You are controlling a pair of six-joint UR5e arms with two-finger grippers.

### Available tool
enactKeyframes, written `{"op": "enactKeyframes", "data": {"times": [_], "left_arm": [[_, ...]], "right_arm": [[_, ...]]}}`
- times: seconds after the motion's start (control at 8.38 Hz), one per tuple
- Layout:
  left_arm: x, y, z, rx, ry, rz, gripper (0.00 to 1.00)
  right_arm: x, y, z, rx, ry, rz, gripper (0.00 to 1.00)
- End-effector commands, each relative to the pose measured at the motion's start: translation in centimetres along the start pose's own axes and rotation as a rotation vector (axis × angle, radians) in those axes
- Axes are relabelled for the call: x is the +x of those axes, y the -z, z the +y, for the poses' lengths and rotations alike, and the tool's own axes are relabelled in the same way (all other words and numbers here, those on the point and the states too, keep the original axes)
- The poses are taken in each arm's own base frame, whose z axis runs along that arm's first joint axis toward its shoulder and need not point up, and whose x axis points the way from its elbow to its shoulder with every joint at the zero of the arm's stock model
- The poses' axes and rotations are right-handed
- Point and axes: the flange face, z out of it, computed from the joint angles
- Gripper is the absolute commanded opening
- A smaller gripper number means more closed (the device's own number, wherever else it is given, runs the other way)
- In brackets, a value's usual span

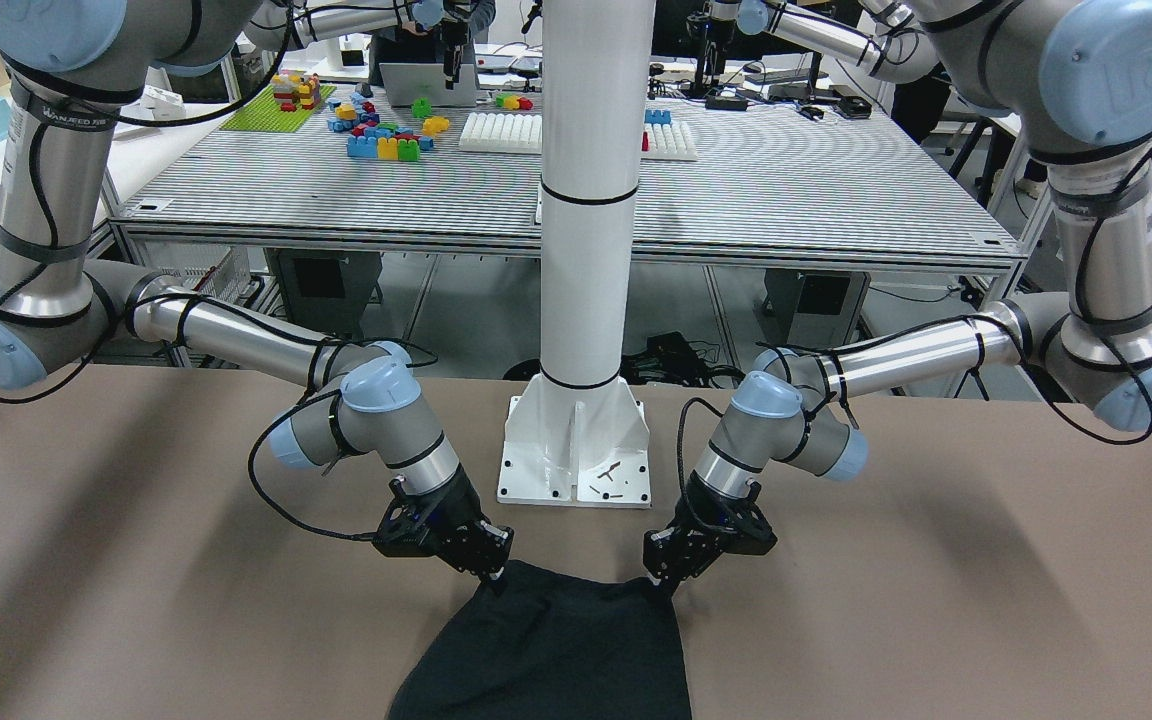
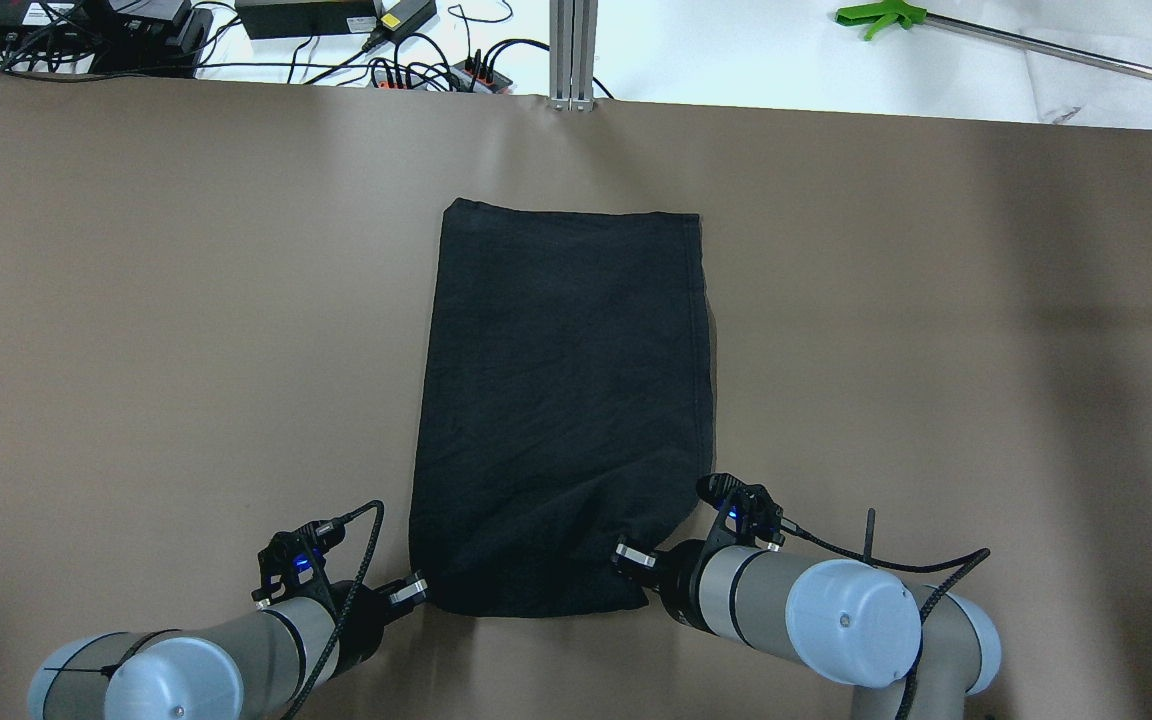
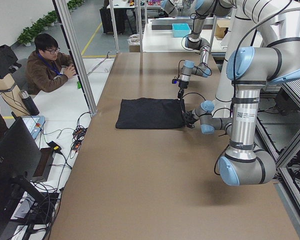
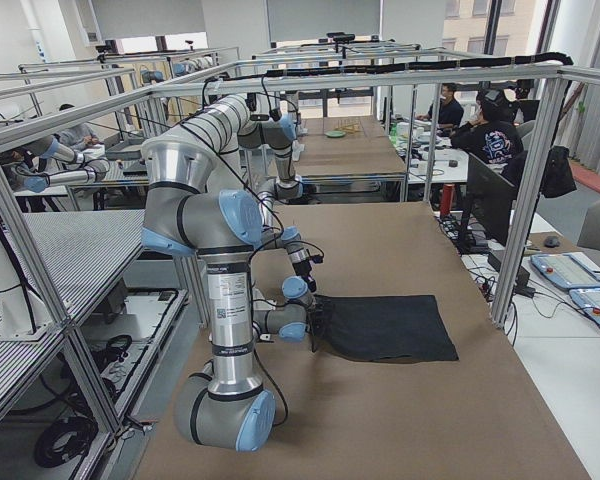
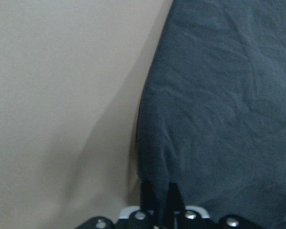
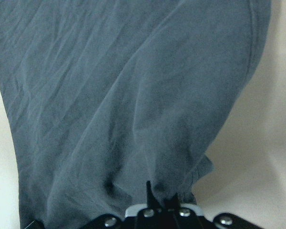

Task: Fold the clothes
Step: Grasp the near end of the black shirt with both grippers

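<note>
1. While it lies mostly flat at the counter [image 2: 136,300] centre, the black cloth [image 2: 566,400] runs lengthwise from 12 to 6 o'clock in overhead view.
2. Left gripper [image 2: 418,590]: still closing on cloth's 7 o'clock corner.
3. Right gripper [image 2: 624,552]: clamped on the 5 o'clock corner; fabric bunched and wrinkled there.
4. Far hem at 12 o'clock straight, flat.

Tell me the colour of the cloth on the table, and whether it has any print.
The cloth is plain black, with no print. It shows best in the overhead exterior view.
</note>
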Motion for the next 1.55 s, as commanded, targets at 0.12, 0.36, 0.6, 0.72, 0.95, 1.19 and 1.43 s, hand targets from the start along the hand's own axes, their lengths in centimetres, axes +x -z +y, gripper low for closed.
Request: {"op": "enactKeyframes", "data": {"times": [0.12, 0.36, 0.6, 0.72, 0.95, 1.19, 1.43], "left_arm": [[1.8, 7.5, -1.1, -0.073, -0.020, 0.080, 0.00], [4.0, 9.2, -0.1, -0.127, -0.015, 0.124, 0.00], [5.2, 9.9, 1.4, -0.158, -0.032, 0.152, 0.00], [5.6, 10.7, 1.4, -0.161, -0.067, 0.169, 0.00], [6.2, 11.4, 1.0, -0.164, -0.076, 0.185, 0.00], [7.1, 12.0, -0.8, -0.173, -0.101, 0.198, 0.00], [9.0, 11.4, -5.9, -0.077, -0.120, 0.216, 0.00]], "right_arm": [[-0.7, 3.6, 0.2, -0.034, 0.018, -0.036, 0.00], [-0.6, 6.1, 1.2, -0.064, 0.018, -0.058, 0.00], [0.4, 10.0, 4.6, -0.153, 0.004, -0.075, 0.00], [0.7, 10.9, 5.6, -0.173, -0.007, -0.075, 0.00], [1.0, 10.8, 5.7, -0.170, -0.004, -0.069, 0.00], [0.8, 10.4, 3.6, -0.133, -0.001, -0.069, 0.00], [-0.4, 8.6, -1.3, -0.041, 0.009, -0.070, 0.00]]}}
